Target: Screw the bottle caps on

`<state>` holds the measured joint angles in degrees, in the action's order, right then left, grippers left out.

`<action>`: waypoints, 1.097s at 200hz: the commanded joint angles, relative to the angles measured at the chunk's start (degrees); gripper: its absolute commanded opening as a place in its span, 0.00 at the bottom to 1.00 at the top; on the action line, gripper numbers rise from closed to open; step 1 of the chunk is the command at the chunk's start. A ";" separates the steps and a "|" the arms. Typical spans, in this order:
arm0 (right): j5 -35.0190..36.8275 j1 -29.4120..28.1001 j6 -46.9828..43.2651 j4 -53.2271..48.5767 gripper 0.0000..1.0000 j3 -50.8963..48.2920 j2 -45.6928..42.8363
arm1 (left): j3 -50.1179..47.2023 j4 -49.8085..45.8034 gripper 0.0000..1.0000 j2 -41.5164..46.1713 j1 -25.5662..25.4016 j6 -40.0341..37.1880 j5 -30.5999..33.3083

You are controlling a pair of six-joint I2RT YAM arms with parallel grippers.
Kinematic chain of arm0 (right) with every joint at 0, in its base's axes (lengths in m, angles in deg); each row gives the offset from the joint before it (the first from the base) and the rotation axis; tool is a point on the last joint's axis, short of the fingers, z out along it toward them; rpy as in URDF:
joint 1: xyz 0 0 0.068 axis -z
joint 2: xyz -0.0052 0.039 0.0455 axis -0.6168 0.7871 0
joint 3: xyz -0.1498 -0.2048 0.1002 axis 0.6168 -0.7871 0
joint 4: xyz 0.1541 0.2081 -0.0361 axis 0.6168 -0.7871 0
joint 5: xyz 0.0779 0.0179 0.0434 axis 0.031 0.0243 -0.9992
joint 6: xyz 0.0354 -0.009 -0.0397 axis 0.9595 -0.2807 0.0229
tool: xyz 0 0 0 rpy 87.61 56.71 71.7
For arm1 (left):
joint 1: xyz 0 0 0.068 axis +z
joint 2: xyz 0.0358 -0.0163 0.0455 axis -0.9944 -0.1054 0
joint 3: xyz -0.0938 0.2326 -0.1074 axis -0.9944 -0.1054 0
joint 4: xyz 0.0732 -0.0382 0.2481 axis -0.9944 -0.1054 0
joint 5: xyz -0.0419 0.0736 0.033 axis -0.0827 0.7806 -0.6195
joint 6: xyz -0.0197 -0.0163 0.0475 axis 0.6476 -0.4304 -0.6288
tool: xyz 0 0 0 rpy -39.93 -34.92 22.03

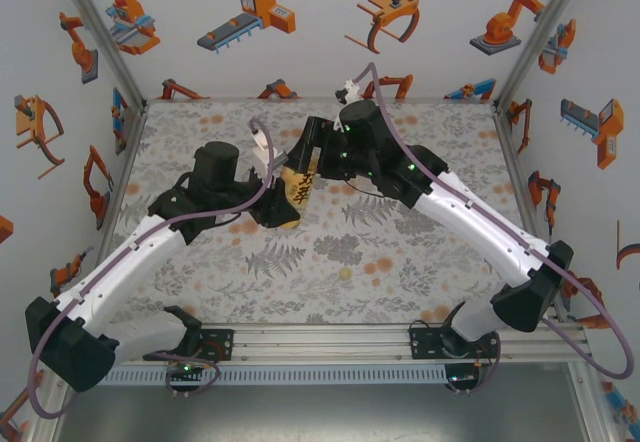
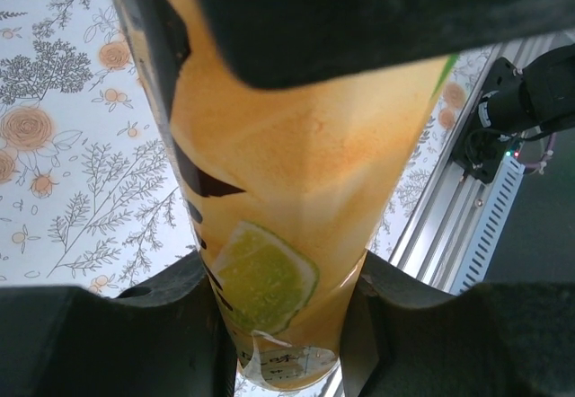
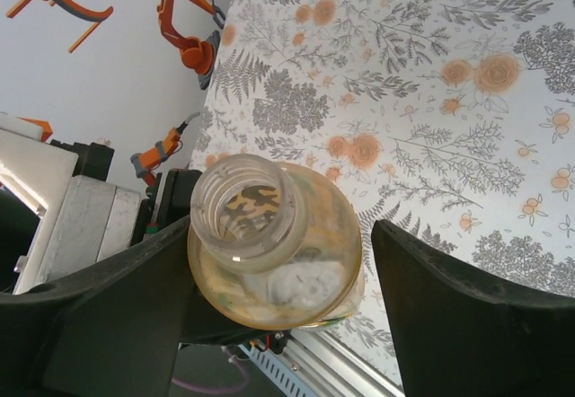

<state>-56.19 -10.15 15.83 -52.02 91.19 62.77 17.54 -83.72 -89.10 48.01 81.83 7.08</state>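
I read the juice bottle [image 2: 305, 145] as yellow-orange. In the left wrist view it carries black lettering at 9 o'clock and a green lime-slice print [image 2: 265, 276] at 6 o'clock. The table cover [image 1: 400, 252] is pale grey with grey fern sprigs and orange blossoms. The walls [image 1: 300, 52] are white with orange robot graphics. The left arm [image 1: 130, 262] and right arm [image 1: 480, 222] are white with black joints.

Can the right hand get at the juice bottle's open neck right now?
Likely yes: the uncapped neck of the bottle sits between the right hand's spread fingers, nothing covering it, while the left hand holds the body.
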 commanded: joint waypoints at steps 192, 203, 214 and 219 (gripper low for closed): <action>1.56 -0.18 5.16 2.22 0.41 -0.20 -2.97 | 0.25 6.33 0.54 -1.28 -0.68 1.66 -2.04; 1.95 -0.07 4.80 1.78 0.48 -0.27 -3.18 | 0.11 6.16 0.54 -1.15 -0.65 1.65 -1.88; 2.25 0.47 4.59 0.89 0.53 -0.38 -3.71 | 0.10 5.63 0.53 -0.92 -0.61 1.56 -1.29; 2.35 0.86 4.48 0.44 0.55 -0.53 -4.05 | 0.19 5.24 0.53 -0.91 -0.56 1.58 -0.82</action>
<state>-54.81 -10.15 20.22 -50.56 90.78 61.59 17.58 -78.35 -91.63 47.22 83.77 5.51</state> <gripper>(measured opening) 0.585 0.557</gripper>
